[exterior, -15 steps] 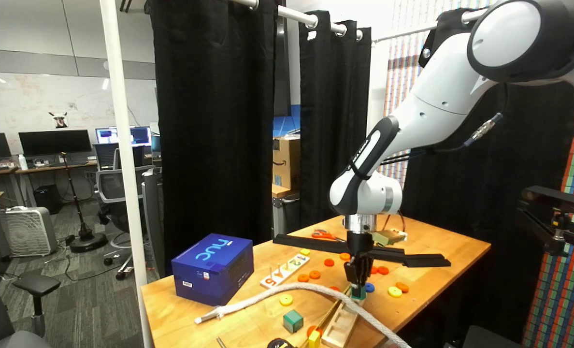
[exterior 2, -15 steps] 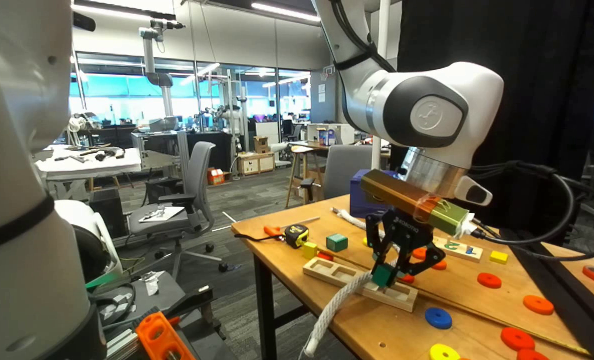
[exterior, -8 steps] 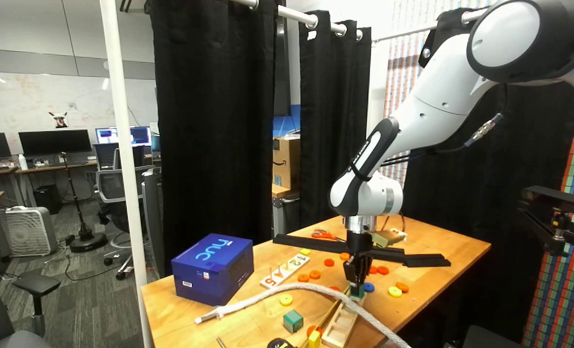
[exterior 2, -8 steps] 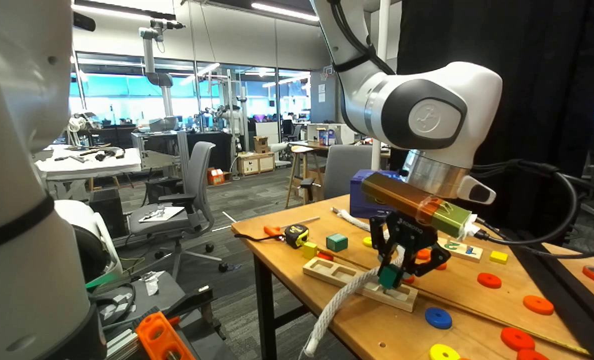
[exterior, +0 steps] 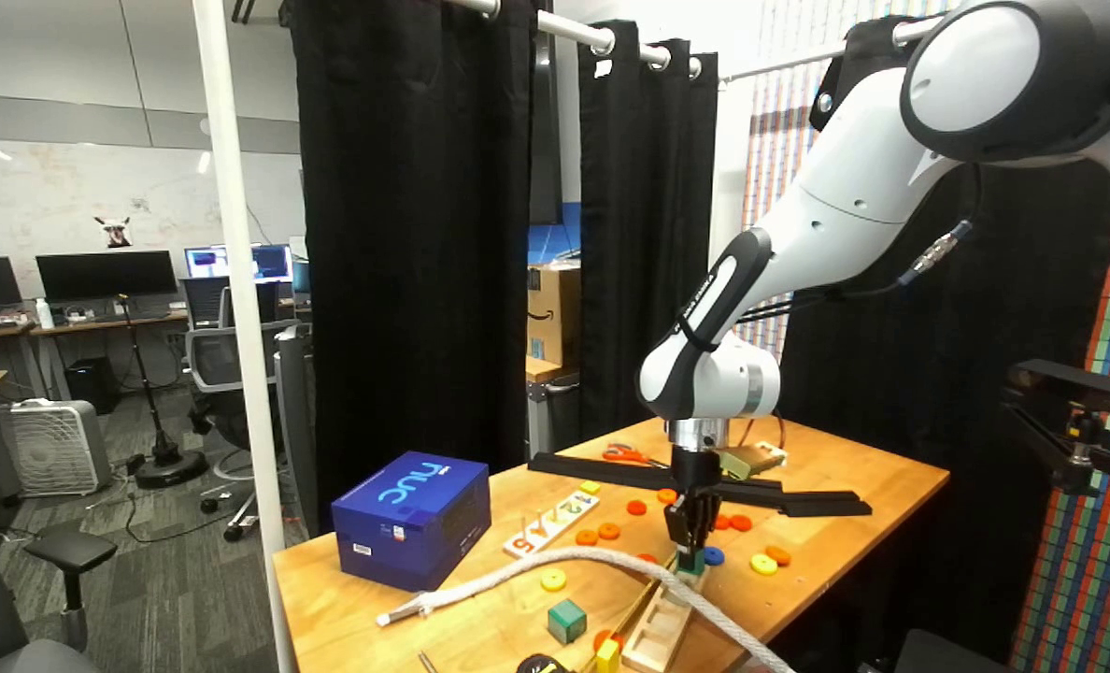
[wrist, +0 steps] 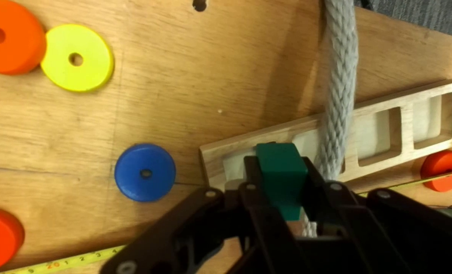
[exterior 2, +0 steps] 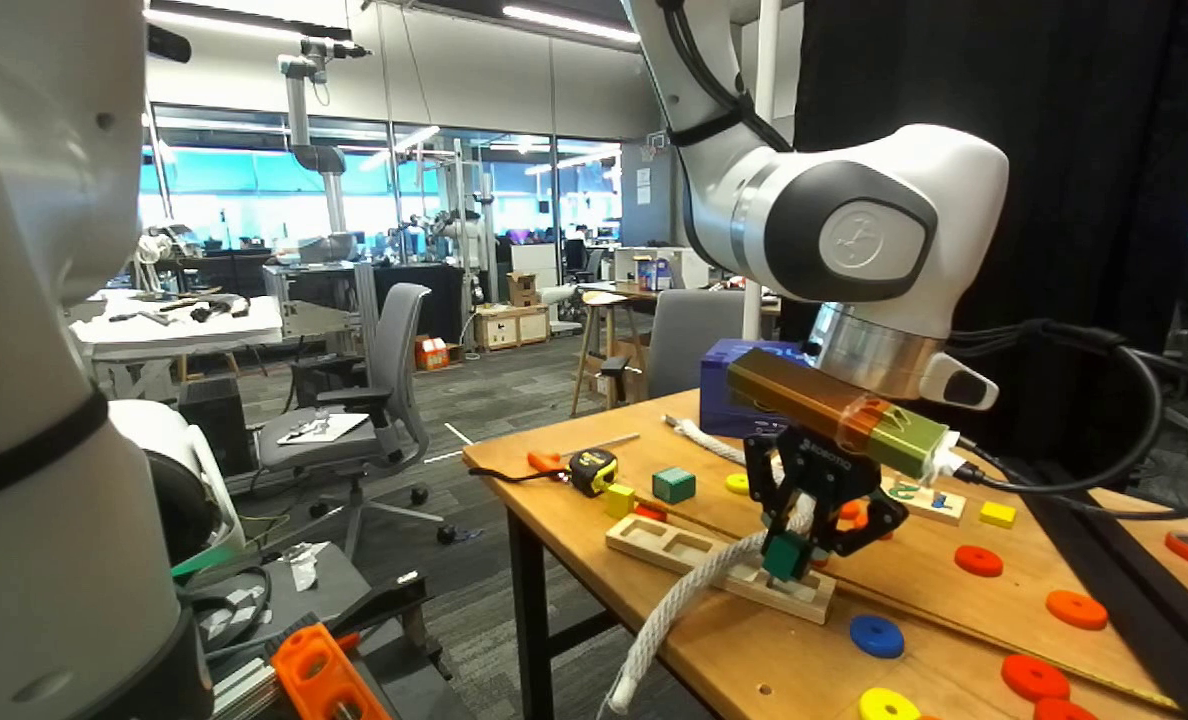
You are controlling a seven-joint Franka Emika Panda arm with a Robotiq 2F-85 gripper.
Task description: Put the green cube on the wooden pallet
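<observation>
Green cube (wrist: 282, 167): gripped by the jaws over the wooden pallet (wrist: 407, 129), at the end nearest the blue disc (wrist: 145, 185); exact compartment and contact unclear.
Jaws: pressed against two opposite sides of the green cube.
Braided rope (wrist: 341, 83): crossing over the wooden pallet beside the jaws.
Second green block (exterior 2: 674, 485): on the surface (exterior 2: 804, 655), near the tape measure (exterior 2: 592, 472).

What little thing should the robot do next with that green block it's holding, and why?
I'd probably lower the green cube a little, toward the end compartment of the wooden pallet. The jaws are shut on the cube, which seems to hang just above that end, and the rope crosses close beside it, so go gently.
</observation>
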